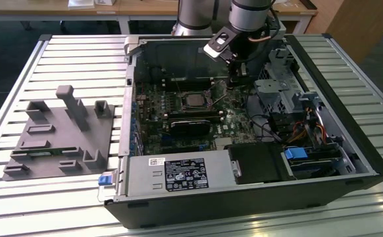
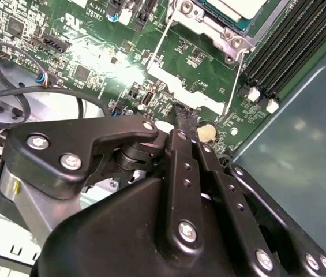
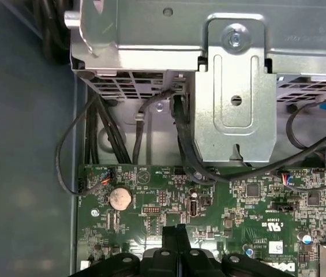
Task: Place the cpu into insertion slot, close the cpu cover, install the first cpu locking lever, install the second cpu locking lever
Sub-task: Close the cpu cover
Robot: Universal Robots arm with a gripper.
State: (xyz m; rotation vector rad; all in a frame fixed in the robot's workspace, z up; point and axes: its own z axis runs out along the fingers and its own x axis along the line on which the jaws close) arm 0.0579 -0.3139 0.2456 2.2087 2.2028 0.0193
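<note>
In the exterior view the cpu (image 1: 193, 100) shows as a dull silver square lying in the insertion slot (image 1: 180, 101) on the green motherboard. My gripper (image 1: 237, 83) hangs above the board to the exterior view's right of the slot, apart from it. Its black fingers (image 3: 174, 235) are pressed together with nothing between them. In the second wrist view the gripper (image 2: 184, 118) tip sits over the board. Beyond it the silver cpu cover (image 2: 223, 32) frames the cpu (image 2: 235, 6). Two thin wire levers (image 2: 158, 49) (image 2: 235, 78) run out from the socket.
The open computer case (image 1: 349, 148) stands on a slatted table. A grey metal drive cage (image 3: 232, 86) and black cables (image 3: 180, 138) lie close to the gripper. A coin battery (image 3: 120, 199) sits on the board. A grey fixture (image 1: 59, 133) rests at the exterior view's left.
</note>
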